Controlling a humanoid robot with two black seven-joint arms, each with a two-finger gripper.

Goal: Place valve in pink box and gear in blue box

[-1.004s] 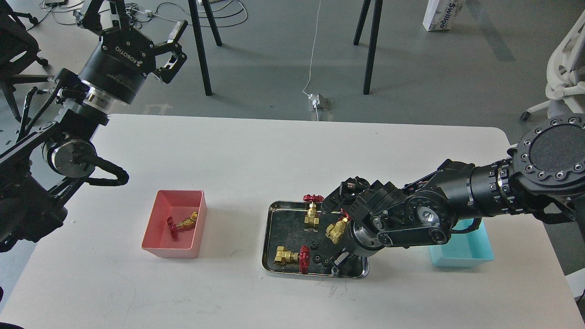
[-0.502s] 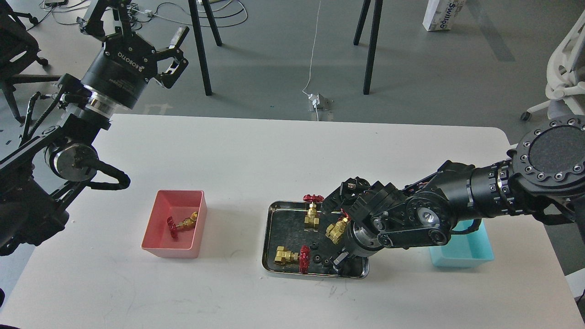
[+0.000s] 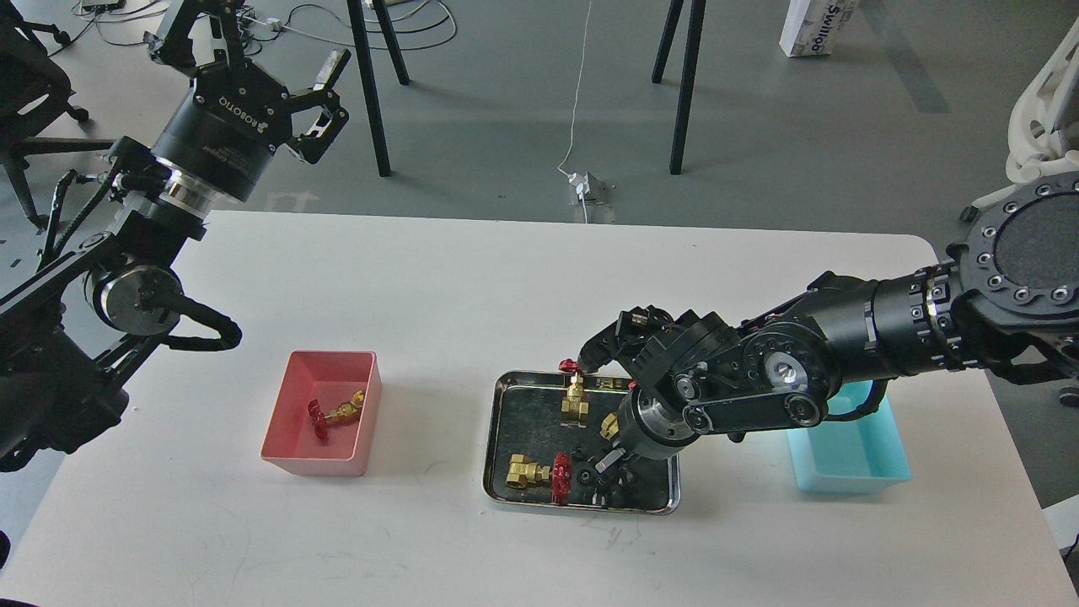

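Observation:
One valve (image 3: 337,414) lies in the pink box (image 3: 278,426) at the left. In the steel tray (image 3: 491,455), two valves lie on their sides, and a third (image 3: 608,425) is mostly hidden by my right wrist. Tiny black gears (image 3: 577,455) lie on the tray floor, hard to tell apart. My right gripper (image 3: 609,472) points down into the tray's front right part; its fingers are dark and unclear. The blue box (image 3: 851,468) sits at the right, partly behind my right arm. My left gripper (image 3: 253,46) is open and empty, high over the table's back left corner.
The white table (image 3: 438,287) carries the boxes and the tray. Beyond its far edge are stand legs (image 3: 371,93), floor cables and a power plug (image 3: 588,187). A white chair (image 3: 1041,143) stands at the right.
My right wrist has shifted left and a little up over the tray, now covering most of the third valve. My left gripper sank slightly and then stayed still.

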